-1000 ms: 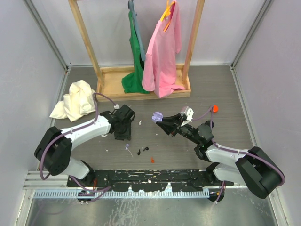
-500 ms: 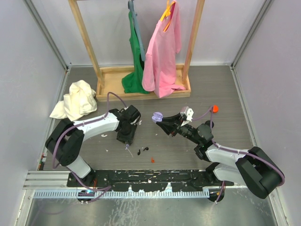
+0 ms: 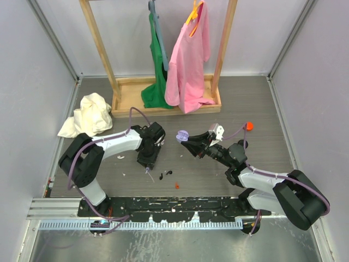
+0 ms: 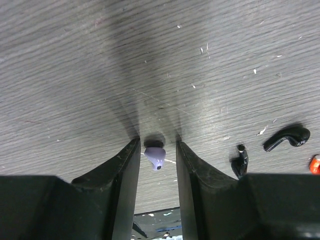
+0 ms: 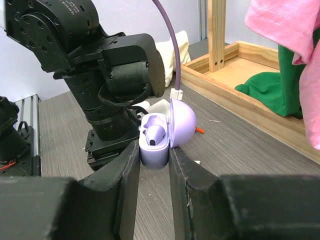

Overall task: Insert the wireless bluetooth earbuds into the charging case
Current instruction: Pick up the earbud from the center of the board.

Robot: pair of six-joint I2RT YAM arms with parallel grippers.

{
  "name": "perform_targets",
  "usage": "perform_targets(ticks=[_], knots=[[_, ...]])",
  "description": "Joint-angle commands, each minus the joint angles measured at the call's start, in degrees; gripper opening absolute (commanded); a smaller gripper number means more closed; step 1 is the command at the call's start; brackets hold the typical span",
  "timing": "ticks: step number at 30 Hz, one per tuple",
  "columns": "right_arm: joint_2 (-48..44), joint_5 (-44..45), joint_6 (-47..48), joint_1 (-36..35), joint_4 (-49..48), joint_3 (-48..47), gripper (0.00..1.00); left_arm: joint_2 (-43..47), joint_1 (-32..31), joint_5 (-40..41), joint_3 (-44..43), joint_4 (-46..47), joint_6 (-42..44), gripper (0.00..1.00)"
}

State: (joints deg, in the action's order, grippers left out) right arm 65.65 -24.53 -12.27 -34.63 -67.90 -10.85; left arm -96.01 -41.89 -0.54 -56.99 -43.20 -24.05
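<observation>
Left hand (image 4: 157, 146) down astride earbud (image 4: 155, 158), right hand (image 5: 154, 151) gripping case (image 5: 180, 122)

The desk (image 4: 100, 75) carries one purple earbud (image 4: 155, 157), two black earbuds (image 4: 287, 138) and one cream cloth (image 3: 90, 114). A second purple earbud (image 5: 154, 134) sits in the one charging case (image 5: 155, 152). One wooden rack (image 3: 101, 49) holds two garments (image 3: 191, 54).

White-shelled arms (image 3: 112, 144) with black joints — purple cables (image 5: 168, 30) looping off — and matte black fingers (image 4: 125, 190).
</observation>
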Motion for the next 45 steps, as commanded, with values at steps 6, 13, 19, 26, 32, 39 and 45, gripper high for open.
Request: perform_targets(ticks=[6, 13, 19, 26, 32, 39, 45], knots=[[0.38, -0.20, 0.66, 0.27, -3.47, -1.01, 0.01, -1.10, -0.17, -0.17, -1.88, -2.31, 1.29, 0.33], [0.42, -0.20, 0.65, 0.27, -3.56, -1.04, 0.01, -0.20, -0.47, 0.81, -2.07, -3.82, 0.98, 0.34], [0.41, -0.28, 0.58, 0.29, -3.64, -0.93, 0.01, -0.42, -0.51, 0.88, -2.06, -3.38, 0.94, 0.34], [0.37, -0.28, 0.58, 0.27, -3.73, -0.99, 0.01, -1.45, -0.74, 0.08, -2.18, -1.77, 1.11, 0.31], [0.29, -0.49, 0.67, 0.26, -3.66, -0.99, 0.01, -1.25, -0.71, -0.42, -1.09, -0.46, 0.68, 0.24], [0.86, -1.68, 0.82, 0.27, -3.93, -1.22, 0.01, 4.18, -0.82, 1.75, 0.23, 1.24, -1.38, 0.16], [2.15, -2.40, 1.38, 0.27, -5.72, -0.85, 0.01, 11.68, -1.81, 6.34, 1.04, 3.20, -3.97, 0.14]])
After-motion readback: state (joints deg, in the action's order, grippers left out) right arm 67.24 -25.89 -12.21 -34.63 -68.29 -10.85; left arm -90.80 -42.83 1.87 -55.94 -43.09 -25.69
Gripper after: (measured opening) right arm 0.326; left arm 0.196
